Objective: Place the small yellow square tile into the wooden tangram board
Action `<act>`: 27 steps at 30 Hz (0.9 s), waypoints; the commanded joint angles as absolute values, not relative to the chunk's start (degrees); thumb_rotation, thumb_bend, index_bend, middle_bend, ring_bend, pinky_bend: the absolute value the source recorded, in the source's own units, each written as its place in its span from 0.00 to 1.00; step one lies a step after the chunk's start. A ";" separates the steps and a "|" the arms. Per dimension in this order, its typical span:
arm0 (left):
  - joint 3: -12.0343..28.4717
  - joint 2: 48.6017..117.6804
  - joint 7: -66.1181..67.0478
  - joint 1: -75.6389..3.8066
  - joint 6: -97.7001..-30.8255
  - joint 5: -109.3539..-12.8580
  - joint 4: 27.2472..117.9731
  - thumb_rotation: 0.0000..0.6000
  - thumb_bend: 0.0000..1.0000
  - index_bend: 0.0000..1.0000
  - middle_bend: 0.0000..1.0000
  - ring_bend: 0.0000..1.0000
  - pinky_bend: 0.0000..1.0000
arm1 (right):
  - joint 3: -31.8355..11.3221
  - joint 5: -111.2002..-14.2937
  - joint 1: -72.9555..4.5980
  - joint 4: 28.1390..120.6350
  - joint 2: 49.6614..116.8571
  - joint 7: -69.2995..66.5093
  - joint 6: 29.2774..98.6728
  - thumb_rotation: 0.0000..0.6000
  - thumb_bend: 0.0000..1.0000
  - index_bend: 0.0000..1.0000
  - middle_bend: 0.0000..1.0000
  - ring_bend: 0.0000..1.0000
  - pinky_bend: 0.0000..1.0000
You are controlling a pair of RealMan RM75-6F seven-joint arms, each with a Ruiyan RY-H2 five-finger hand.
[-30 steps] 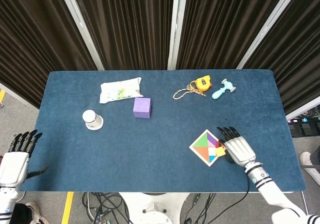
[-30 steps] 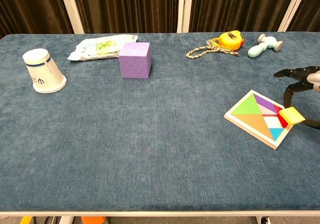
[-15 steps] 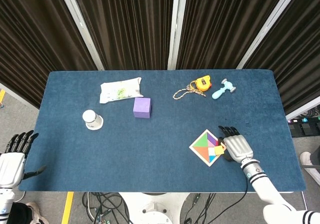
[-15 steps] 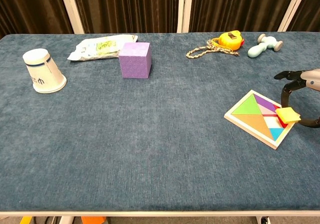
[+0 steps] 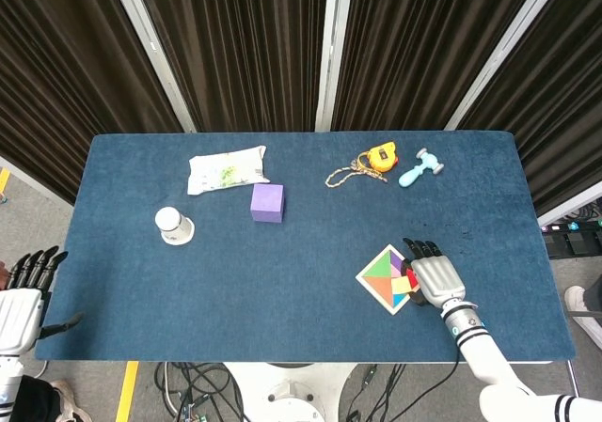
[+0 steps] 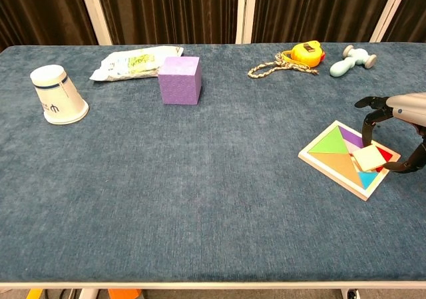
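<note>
The wooden tangram board (image 6: 331, 176) lies at the front right of the table, holding several coloured pieces; it also shows in the head view (image 5: 373, 295). The small yellow square tile (image 6: 368, 158) sits tilted over the board's right part, above the red and blue pieces. My right hand (image 6: 399, 122) pinches it between the thumb and a finger. From above, the right hand (image 5: 433, 276) covers the board's right corner, and most of the tile (image 5: 410, 280) shows. My left hand (image 5: 23, 295) hangs off the table's left front corner, fingers apart, holding nothing.
A purple cube (image 6: 180, 79), a white packet (image 6: 136, 61) and a tipped paper cup (image 6: 58, 96) lie at the left. A yellow tape measure with cord (image 6: 303, 52) and a light blue toy hammer (image 6: 351, 59) lie at the back right.
My right hand has carried the yellow tile leftward from beside the board's right edge onto the board. My left hand has stayed nearly in place at the frame's left edge.
</note>
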State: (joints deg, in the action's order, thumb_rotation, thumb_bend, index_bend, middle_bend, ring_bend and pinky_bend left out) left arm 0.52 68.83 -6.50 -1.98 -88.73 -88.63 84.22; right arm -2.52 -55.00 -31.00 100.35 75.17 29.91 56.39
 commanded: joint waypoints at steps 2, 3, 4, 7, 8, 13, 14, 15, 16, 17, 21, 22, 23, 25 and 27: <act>0.51 68.83 -6.90 -1.87 -88.73 -88.52 83.92 1.00 0.00 0.11 0.05 0.00 0.05 | -2.33 -54.64 -30.94 100.34 75.68 30.08 57.25 1.00 0.20 0.57 0.00 0.00 0.00; 0.47 68.84 -6.94 -1.84 -88.75 -88.56 83.90 1.00 0.00 0.11 0.05 0.00 0.05 | -2.26 -54.57 -30.90 100.46 75.77 30.14 57.47 1.00 0.20 0.57 0.00 0.00 0.00; 0.47 68.90 -6.99 -1.89 -88.62 -88.53 83.78 1.00 0.00 0.11 0.05 0.00 0.05 | -2.09 -54.52 -30.84 100.64 75.84 30.29 57.75 1.00 0.20 0.57 0.00 0.00 0.00; 0.46 69.09 -7.05 -1.98 -88.44 -88.56 83.56 1.00 0.00 0.11 0.05 0.00 0.05 | -1.84 -54.42 -30.55 101.11 76.05 30.70 58.92 1.00 0.20 0.58 0.00 0.00 0.00; 0.46 69.13 -7.04 -2.01 -88.40 -88.58 83.53 1.00 0.00 0.11 0.05 0.00 0.05 | -1.77 -54.38 -30.40 101.23 76.19 30.81 59.37 1.00 0.20 0.58 0.00 0.00 0.00; 0.48 69.18 -7.13 -2.04 -88.43 -88.68 83.34 1.00 0.00 0.11 0.05 0.00 0.05 | -1.24 -53.76 -29.89 101.41 76.67 31.51 60.69 1.00 0.20 0.59 0.00 0.00 0.00; 0.48 69.16 -7.18 -2.01 -88.49 -88.70 83.34 1.00 0.00 0.11 0.05 0.00 0.05 | -1.22 -53.43 -29.82 101.42 76.74 31.67 60.97 1.00 0.20 0.59 0.00 0.00 0.00; 0.47 69.15 -7.19 -1.99 -88.52 -88.71 83.33 1.00 0.00 0.11 0.05 0.00 0.05 | -1.21 -53.19 -29.77 101.44 76.79 31.82 61.17 1.00 0.20 0.59 0.00 0.00 0.00; 0.47 69.14 -7.20 -1.99 -88.50 -88.70 83.31 1.00 0.00 0.11 0.05 0.00 0.05 | -1.15 -52.95 -29.71 101.47 76.86 32.02 61.37 1.00 0.20 0.59 0.00 0.00 0.00; 0.46 69.12 -7.22 -1.99 -88.46 -88.69 83.32 1.00 0.00 0.11 0.05 0.00 0.05 | -1.08 -52.76 -29.63 101.49 76.98 32.26 61.68 1.00 0.20 0.59 0.00 0.00 0.00; 0.45 69.14 -7.31 -1.97 -88.47 -88.70 83.30 1.00 0.00 0.11 0.05 0.00 0.05 | -0.95 -52.16 -29.55 101.58 77.34 32.86 62.22 1.00 0.20 0.59 0.00 0.00 0.00; 0.45 69.14 -7.34 -1.96 -88.48 -88.70 83.29 1.00 0.00 0.11 0.05 0.00 0.05 | -0.95 -51.99 -29.57 101.62 77.41 33.00 62.28 1.00 0.20 0.59 0.00 0.00 0.00; 0.44 69.15 -7.35 -1.96 -88.48 -88.72 83.27 1.00 0.00 0.11 0.05 0.00 0.05 | -0.96 -51.76 -29.62 101.73 77.43 33.10 62.25 1.00 0.20 0.59 0.00 0.00 0.00; 0.42 69.15 -7.39 -1.95 -88.47 -88.73 83.23 1.00 0.00 0.11 0.05 0.00 0.05 | -0.92 -51.52 -29.66 101.85 77.46 33.28 62.27 1.00 0.19 0.58 0.00 0.00 0.00; 0.42 69.17 -7.44 -1.93 -88.44 -88.68 83.20 1.00 0.00 0.11 0.05 0.00 0.05 | -0.88 -51.38 -29.68 101.96 77.46 33.22 62.21 1.00 0.19 0.55 0.00 0.00 0.00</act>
